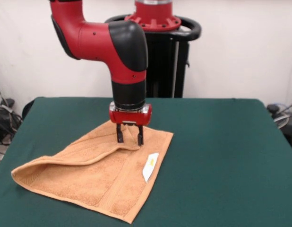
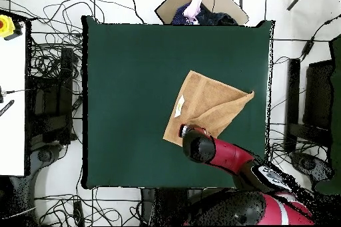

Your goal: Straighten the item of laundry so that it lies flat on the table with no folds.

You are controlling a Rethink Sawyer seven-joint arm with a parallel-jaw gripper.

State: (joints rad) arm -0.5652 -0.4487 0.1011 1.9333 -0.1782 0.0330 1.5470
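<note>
The orange-tan towel [image 1: 103, 168] lies on the green table [image 1: 221, 142], left of the middle in the front view. One part is folded over along a diagonal, and the left end is lifted into a loose open fold. Its white tag [image 1: 150, 166] lies on the right edge. My gripper [image 1: 130, 137] points straight down over the towel's far corner, jaws apart, with the fingertips [image 1: 120, 138] touching the cloth on either side of the fold's edge. In the overhead view the towel [image 2: 210, 101] and tag [image 2: 180, 104] show, and the arm [image 2: 200, 146] hides the gripper.
The black pedestal [image 1: 165, 66] stands behind the table's far edge. In the overhead view, cables [image 2: 50, 71] lie on the floor around the table [image 2: 126, 91], a white bench [image 2: 13, 91] stands at the left, and a cardboard box with cloth items shows at the top edge.
</note>
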